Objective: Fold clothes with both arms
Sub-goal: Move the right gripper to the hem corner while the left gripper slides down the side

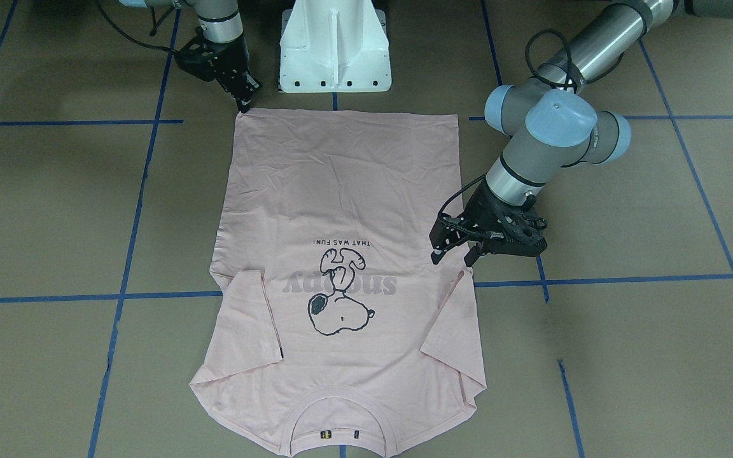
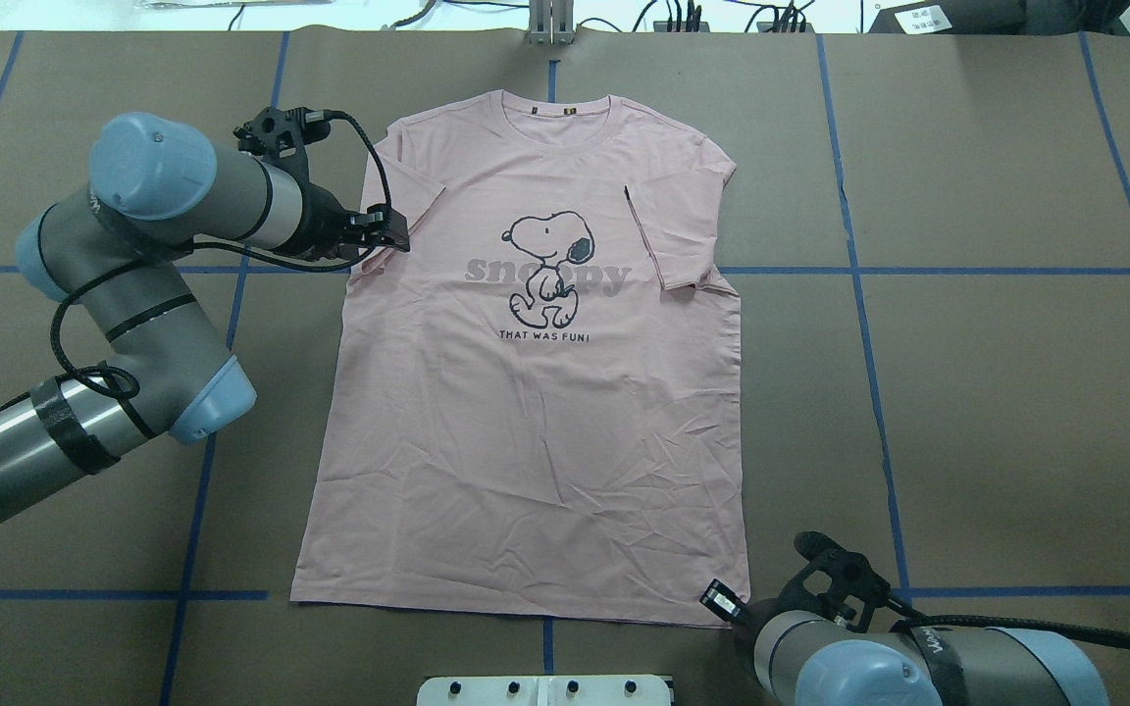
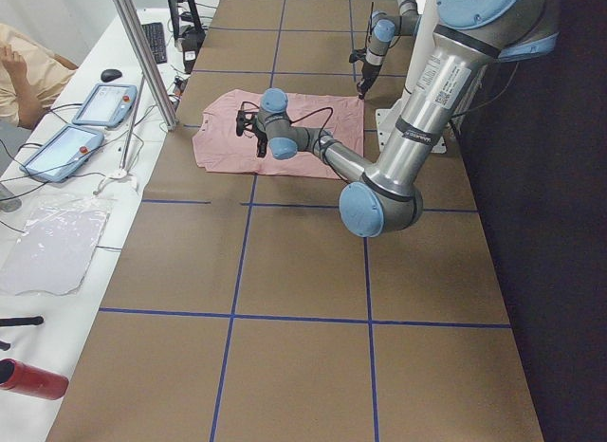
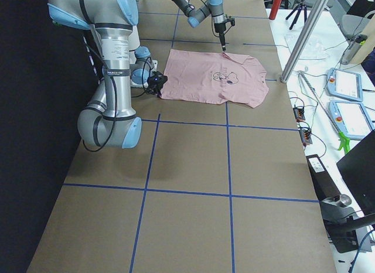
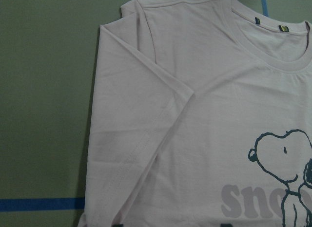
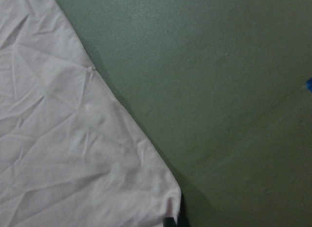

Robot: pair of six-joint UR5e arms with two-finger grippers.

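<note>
The pale pink T-shirt (image 2: 526,412) lies flat and face up, with the dog print (image 2: 547,265) showing and both sleeves folded inward. It also shows in the front view (image 1: 341,191). My left gripper (image 2: 384,230) is open and hovers over the shirt's edge by the folded sleeve (image 5: 141,120); in the front view this gripper (image 1: 454,254) is on the right. My right gripper (image 2: 722,600) is at the near hem corner (image 6: 168,205). Its fingertips are together there and seem to pinch the cloth; in the front view it (image 1: 245,102) is at the top left.
The brown table (image 2: 967,392) has blue tape lines. The white pedestal base (image 1: 335,48) stands just behind the hem. Tablets (image 3: 100,105) and an operator are beyond the table's far edge, by a metal post (image 3: 142,58).
</note>
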